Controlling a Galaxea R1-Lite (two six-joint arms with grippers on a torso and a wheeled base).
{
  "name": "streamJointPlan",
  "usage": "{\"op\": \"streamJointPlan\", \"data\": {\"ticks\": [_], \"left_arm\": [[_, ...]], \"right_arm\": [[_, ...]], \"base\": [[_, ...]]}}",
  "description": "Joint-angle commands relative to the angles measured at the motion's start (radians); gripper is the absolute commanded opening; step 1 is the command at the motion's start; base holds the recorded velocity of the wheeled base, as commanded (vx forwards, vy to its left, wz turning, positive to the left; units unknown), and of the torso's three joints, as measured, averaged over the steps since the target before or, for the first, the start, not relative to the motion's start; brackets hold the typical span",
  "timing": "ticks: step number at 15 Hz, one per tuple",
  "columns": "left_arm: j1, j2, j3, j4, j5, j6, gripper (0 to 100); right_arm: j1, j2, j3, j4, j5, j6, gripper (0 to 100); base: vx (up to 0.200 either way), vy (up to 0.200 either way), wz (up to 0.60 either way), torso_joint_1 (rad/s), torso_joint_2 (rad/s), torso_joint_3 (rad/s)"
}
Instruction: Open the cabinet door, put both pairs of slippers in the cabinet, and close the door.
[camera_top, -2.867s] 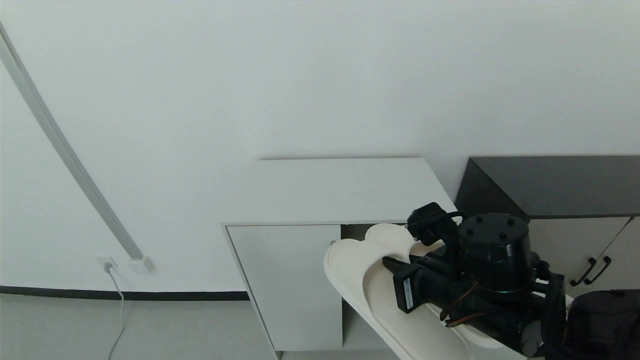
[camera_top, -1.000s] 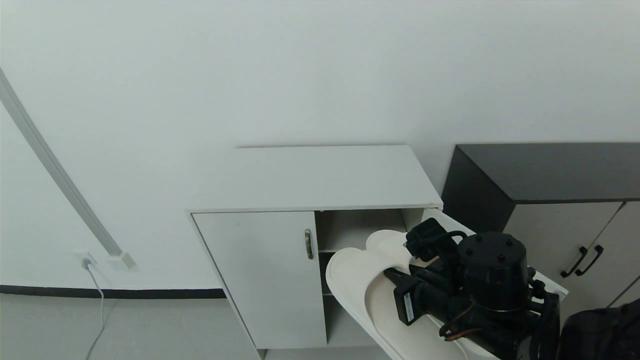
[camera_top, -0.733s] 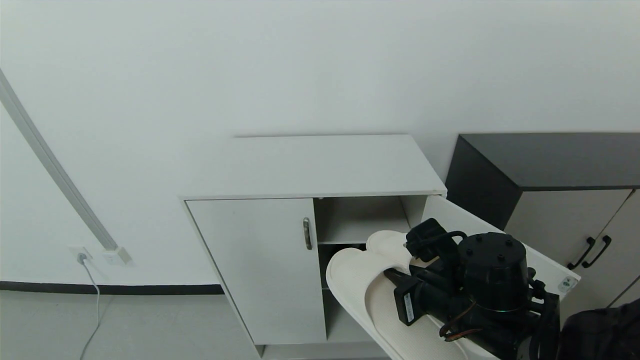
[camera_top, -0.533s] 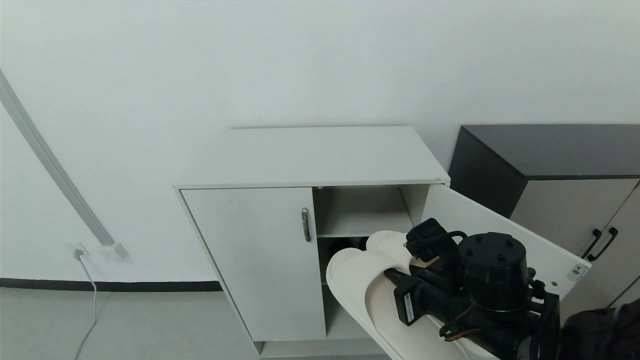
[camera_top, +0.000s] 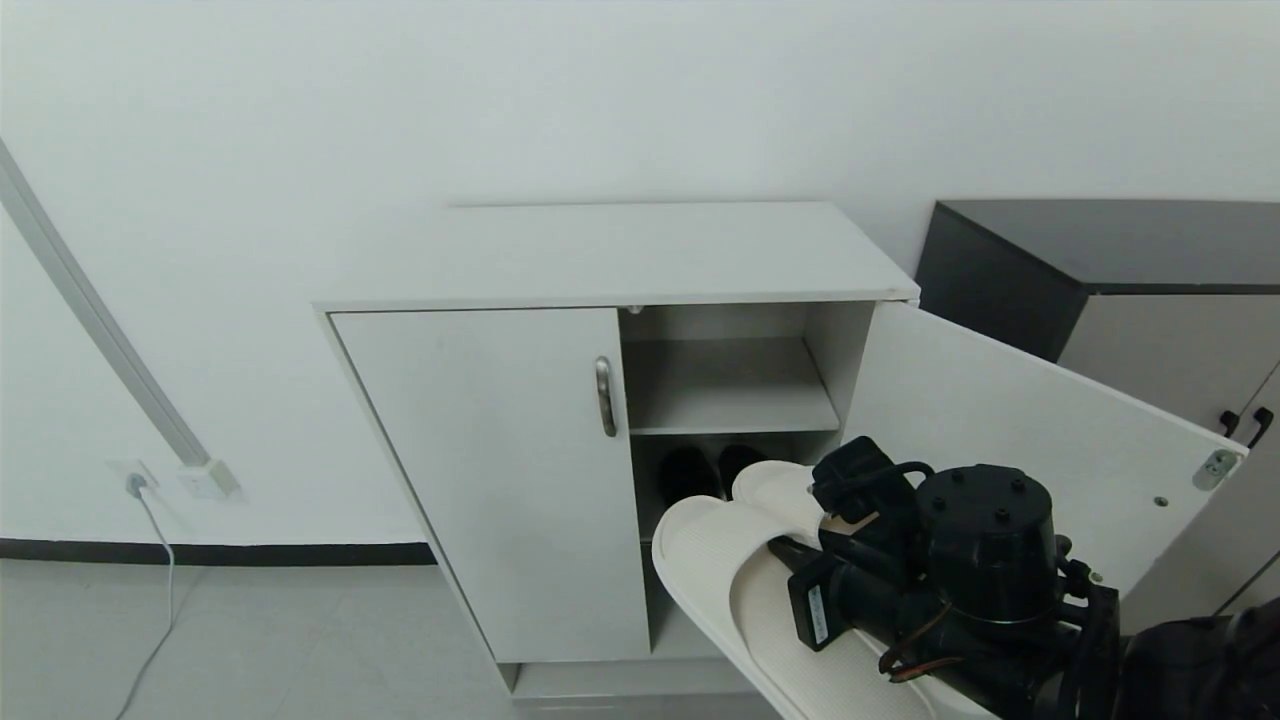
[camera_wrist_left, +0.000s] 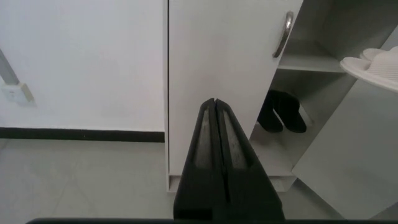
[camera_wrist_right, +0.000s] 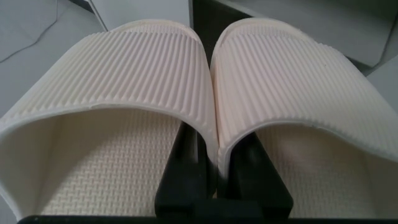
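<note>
Before the open cabinet (camera_top: 650, 250), cream slippers (camera_top: 705, 545) stay clamped.

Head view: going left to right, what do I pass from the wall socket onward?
wall socket → closed left door → handle → black slippers inside the cabinet → open right door → dark cabinet. The held cream slippers overlap the opening, so omitted.

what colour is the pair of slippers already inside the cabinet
Those slippers are black, clearest in the left wrist view.
</note>
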Motion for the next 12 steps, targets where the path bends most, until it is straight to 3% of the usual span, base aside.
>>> {"op": "streamJointPlan", "data": {"ticks": [1, 12], "left_arm": [[0.000, 0.000, 0.000, 0.000, 0.000, -0.001, 0], [0.000, 0.000, 0.000, 0.000, 0.000, -0.001, 0]], "right_arm": [[0.002, 0.002, 0.000, 0.000, 0.000, 0.000, 0], [0.002, 0.002, 0.010, -0.016, 0.000, -0.005, 0]], "base": [[0.000, 0.000, 0.00, -0.163, 0.49, 0.320], [0.000, 0.000, 0.00, -0.105, 0.46, 0.350]]}}
